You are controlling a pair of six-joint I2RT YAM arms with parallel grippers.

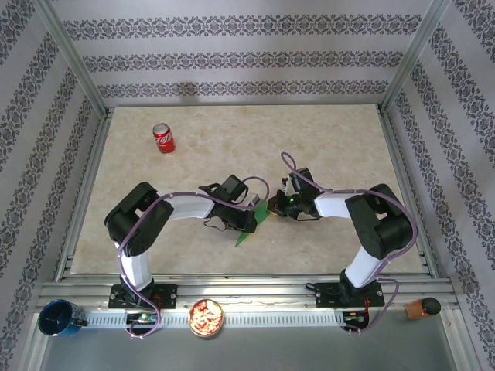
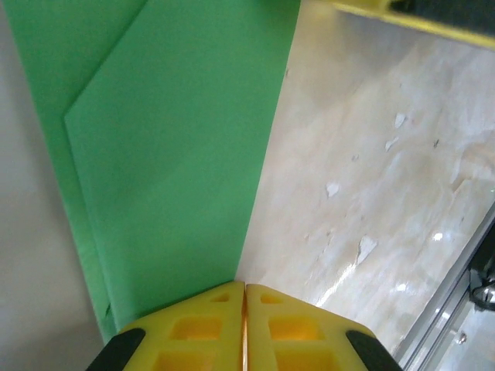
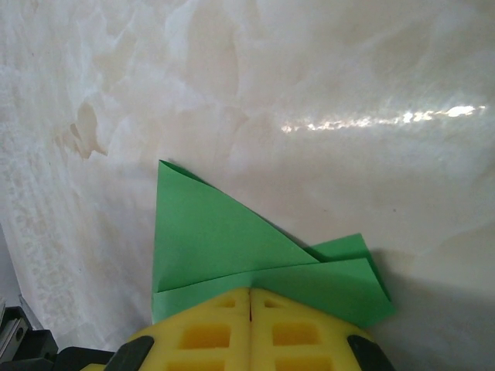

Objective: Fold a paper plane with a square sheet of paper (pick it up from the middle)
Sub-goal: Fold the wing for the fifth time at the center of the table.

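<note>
- Top external view: papered walls (image 1: pixel 247 54) with banded floral print close in three sides behind a metal frame (image 1: pixel 77 69), well beyond both end effectors.
- The tabletop (image 1: pixel 325 147) is a pale, marbled, glossy slab. Under the left end effector (image 2: pixel 245 309) it shows flaked spots and glare (image 2: pixel 371 154), and ahead of the right end effector (image 3: pixel 250 309) a bright reflection streak (image 3: pixel 309 77).
- That slick surface is my main worry: the paper could skate sideways under a pressing tip and the crease would land crooked.
- The square sheet of paper (image 1: pixel 249 228), bright green and already partly folded, lies flat between the two end effectors, its layers touching both.
- From the left tips it runs forward and to the left as a long panel (image 2: pixel 178 178) with a slanted fold, its straight edge meeting the seam between the pads.
- From the right tips it spreads forward as a pointed flap (image 3: pixel 216 239) over a narrower layer that passes beneath the pads.
- The left end effector (image 1: pixel 246 219) is clenched, pads together; whether it pinches the paper or merely presses on it I cannot tell.
- The right end effector (image 1: pixel 280 207) is likewise clenched over the folded layers, pinch or press unclear.
- Working this close, the two could collide, or pull against each other and tear the thin paper.
- A red soda can (image 1: pixel 163 138) stands well off to the far left of the left end effector, unlikely to interfere.
</note>
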